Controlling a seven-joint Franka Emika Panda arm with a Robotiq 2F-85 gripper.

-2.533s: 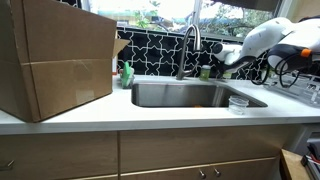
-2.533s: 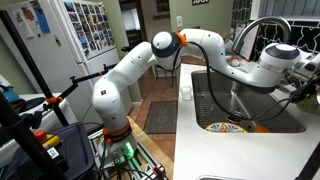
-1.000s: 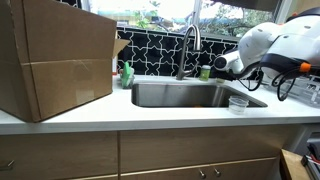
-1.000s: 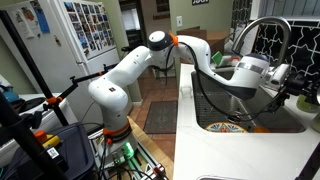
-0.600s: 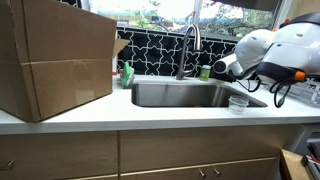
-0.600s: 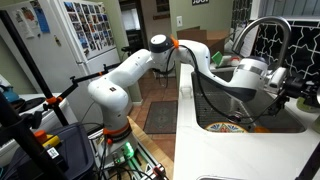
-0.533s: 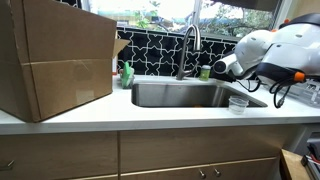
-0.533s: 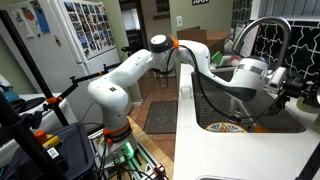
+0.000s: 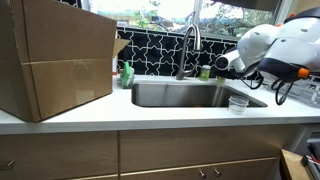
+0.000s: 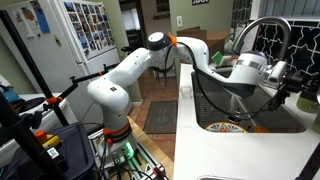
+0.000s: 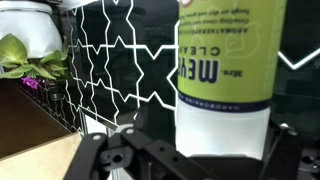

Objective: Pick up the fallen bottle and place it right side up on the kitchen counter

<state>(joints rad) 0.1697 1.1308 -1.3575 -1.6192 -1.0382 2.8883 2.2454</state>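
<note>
Item: slim yellow-green plastic bottle, between gripper fingers; closure unclear. Its base rests flat on long white counter beside stainless steel sink.

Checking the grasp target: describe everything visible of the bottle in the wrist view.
The bottle fills the wrist view's right half: slim, plastic-looking, with a yellow-green label whose dark blue print reads upside down, and a pale bare section beneath. It runs vertically, before the black tiled wall, between the fingers of the end effector; contact cannot be told.

You see a yellow-green Mrs. Meyer's bottle, label upside down, between the gripper fingers, against a black tiled wall.
</note>
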